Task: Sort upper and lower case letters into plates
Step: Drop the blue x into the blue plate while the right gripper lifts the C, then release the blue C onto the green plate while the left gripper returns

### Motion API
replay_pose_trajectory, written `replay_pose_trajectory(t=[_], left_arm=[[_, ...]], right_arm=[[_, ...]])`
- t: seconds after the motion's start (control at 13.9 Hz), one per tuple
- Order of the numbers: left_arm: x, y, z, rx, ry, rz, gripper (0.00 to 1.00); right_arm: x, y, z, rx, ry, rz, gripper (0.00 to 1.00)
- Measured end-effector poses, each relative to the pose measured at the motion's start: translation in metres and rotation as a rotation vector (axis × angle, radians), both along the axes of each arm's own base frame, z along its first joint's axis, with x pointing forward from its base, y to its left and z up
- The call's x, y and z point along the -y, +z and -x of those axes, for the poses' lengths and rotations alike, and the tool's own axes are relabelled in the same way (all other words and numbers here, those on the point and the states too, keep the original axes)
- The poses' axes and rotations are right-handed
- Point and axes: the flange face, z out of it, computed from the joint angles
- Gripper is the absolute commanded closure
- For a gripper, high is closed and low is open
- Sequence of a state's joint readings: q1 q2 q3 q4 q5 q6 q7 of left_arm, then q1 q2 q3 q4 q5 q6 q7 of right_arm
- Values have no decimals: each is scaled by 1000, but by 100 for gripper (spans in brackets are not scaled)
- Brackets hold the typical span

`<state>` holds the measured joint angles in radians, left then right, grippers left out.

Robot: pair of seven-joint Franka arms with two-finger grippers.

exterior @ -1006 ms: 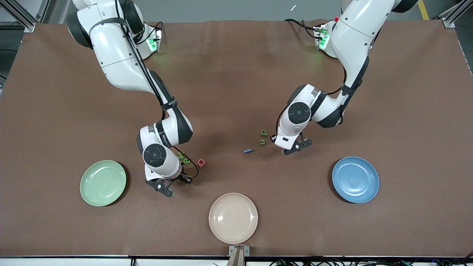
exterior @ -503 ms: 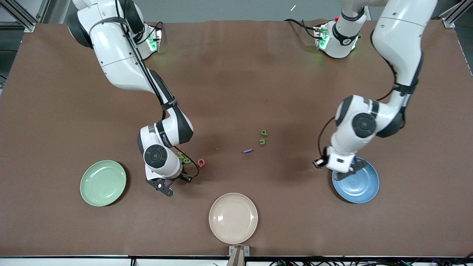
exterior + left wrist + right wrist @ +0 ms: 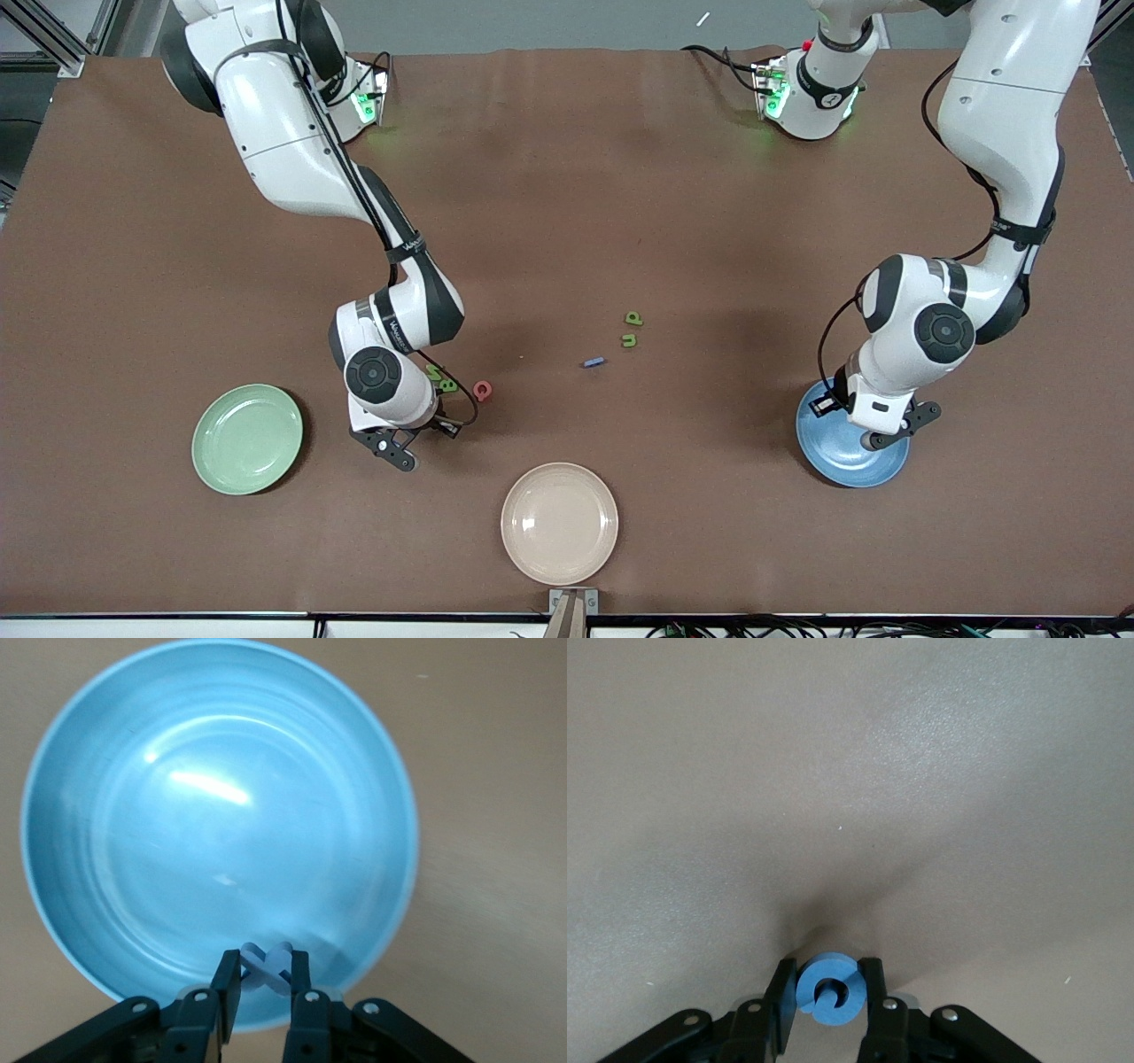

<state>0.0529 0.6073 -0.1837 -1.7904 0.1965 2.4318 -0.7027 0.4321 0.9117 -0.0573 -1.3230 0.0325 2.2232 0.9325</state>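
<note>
Front view, pale green plate (image 3: 247,439): bare, near the right arm's end of the tabletop, at about 9 o'clock from the right tool.
Right tool (image 3: 394,443): low at the tabletop, its jaws pressed on either side of the blue G (image 3: 828,992), which fills the gap between them.
Relation for the right arm: the G's plate, judged to be the green one for capitals, lies at 9 o'clock. It is a short carry with nothing in between.
Green M (image 3: 433,372), green B (image 3: 449,385), red Q (image 3: 482,390): bunched on the tabletop at about 1 o'clock from the right tool, beside that arm's wrist.
Cream plate (image 3: 559,523): bare, nearest the camera, not part of the sort.
Blue l (image 3: 594,361): lies flat, its long axis roughly 9-to-3.
Green u (image 3: 629,340), green p (image 3: 633,317): at 1 o'clock from the l, close together.
Left tool (image 3: 886,434): over the blue plate (image 3: 855,465), jaws clamped on the blue x (image 3: 266,961).
Relation for the left arm: the plate sits directly under the x, toward its rim rather than its middle, so release needs only an opening.
Hidden: in the front view both held letters are covered by the wrists. The M is partly under a cable. Whether the G has left the tabletop cannot be told.
</note>
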Motion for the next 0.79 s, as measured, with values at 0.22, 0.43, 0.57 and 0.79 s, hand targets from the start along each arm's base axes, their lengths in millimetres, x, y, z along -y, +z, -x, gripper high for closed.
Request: replay_pose_trajectory(t=[0.22,0.43,0.57,0.79], left_arm=[[-3,-3,-2,2,-11,-11,0],[36,6,1,14,-48,12,0],[91,14,12,21,-61,33,0],[195,14,51,12,-129,44,4]], right_arm=[[11,18,-7,7,100,47,96],[68,59,-34,-10,268,83,96],[133,82,-53,-14,389,106,95],[223,91,-65,-43,537,156,77]])
